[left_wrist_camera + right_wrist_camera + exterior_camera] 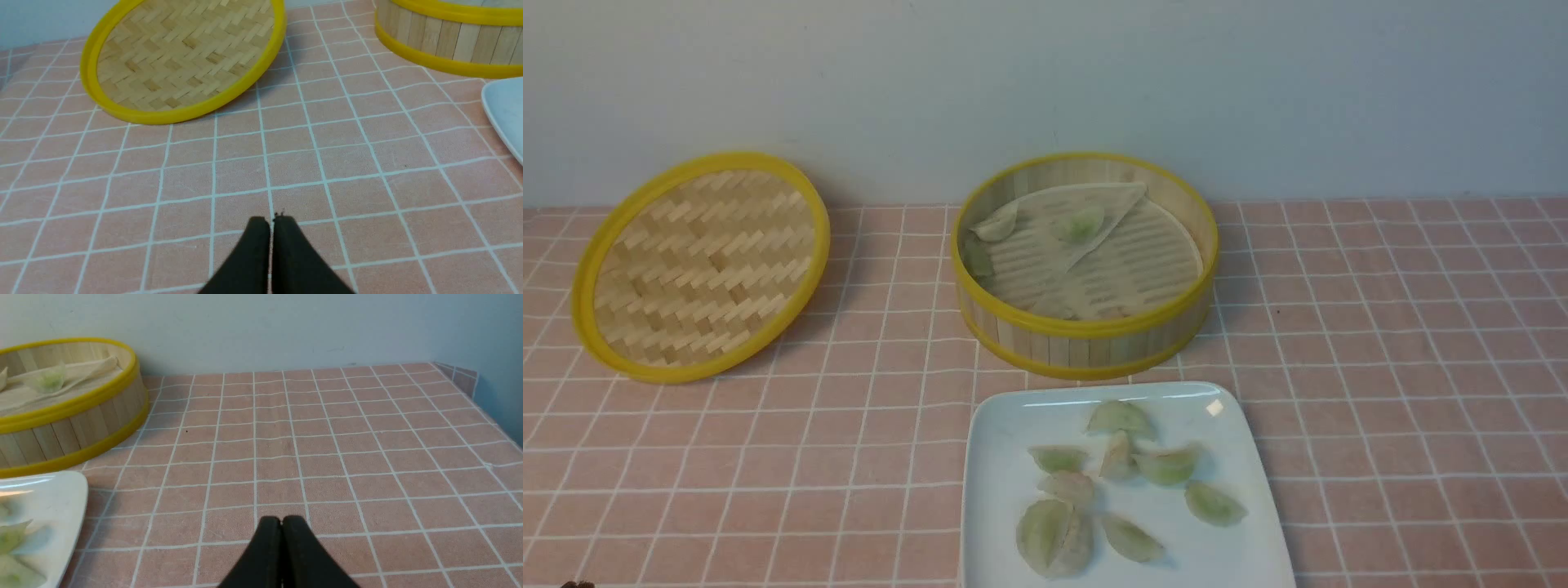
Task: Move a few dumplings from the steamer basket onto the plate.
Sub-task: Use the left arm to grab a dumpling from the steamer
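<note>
The steamer basket (1086, 339) stands mid-table by the wall, its pale liner folded back; a few dumplings (1080, 222) lie inside along its left and back. In front of it the white square plate (996, 490) holds several dumplings (1168, 465). Neither arm shows in the front view. My left gripper (271, 219) is shut and empty, low over bare cloth left of the plate (504, 110) and basket (445, 45). My right gripper (281, 519) is shut and empty over bare cloth to the right of the plate (53, 494) and basket (81, 428).
The flat woven bamboo lid (698, 265) with yellow rim leans against the wall at back left, also seen in the left wrist view as the lid (179, 61). A pink checked cloth (1405, 343) covers the table; its right edge meets a side wall (498, 388).
</note>
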Robot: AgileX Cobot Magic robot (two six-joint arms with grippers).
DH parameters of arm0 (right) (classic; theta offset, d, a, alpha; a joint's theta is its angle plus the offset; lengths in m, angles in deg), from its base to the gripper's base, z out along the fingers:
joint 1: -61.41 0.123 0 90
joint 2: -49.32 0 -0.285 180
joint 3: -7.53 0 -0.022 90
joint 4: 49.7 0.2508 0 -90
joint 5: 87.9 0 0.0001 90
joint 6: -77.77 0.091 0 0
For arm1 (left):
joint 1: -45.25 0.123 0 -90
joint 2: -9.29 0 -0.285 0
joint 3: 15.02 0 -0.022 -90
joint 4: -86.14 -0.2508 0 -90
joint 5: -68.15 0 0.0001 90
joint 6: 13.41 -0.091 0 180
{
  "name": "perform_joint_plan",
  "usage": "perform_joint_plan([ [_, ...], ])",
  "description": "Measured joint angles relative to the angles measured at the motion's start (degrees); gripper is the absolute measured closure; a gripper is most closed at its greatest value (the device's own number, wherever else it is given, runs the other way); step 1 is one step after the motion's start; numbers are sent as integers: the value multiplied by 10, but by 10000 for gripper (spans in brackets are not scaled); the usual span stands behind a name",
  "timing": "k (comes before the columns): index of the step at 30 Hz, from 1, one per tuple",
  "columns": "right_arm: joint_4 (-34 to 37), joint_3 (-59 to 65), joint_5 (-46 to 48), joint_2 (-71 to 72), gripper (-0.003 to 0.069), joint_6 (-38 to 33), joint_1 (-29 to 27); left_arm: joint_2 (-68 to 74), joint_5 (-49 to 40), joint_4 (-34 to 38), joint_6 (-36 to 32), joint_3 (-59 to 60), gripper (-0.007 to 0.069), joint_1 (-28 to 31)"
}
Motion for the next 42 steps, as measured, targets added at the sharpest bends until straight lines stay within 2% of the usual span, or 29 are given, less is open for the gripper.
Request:
perform_joint_plan([
  [26, 0, 0, 0, 0, 673, -2, 0, 0, 4, 2, -10, 0, 631, 0],
  [29, 0, 0, 0, 0, 673, -2, 0, 0, 40, 41, 8, 3, 631, 0],
  [37, 4, 0, 0, 0, 673, -2, 0, 0, 314, 349, 119, 3, 631, 0],
  [40, 4, 0, 0, 0, 673, -2, 0, 0, 391, 404, 142, -14, 631, 0],
  [42, 4, 0, 0, 0, 673, -2, 0, 3, 372, 379, 143, -80, 631, 0],
])
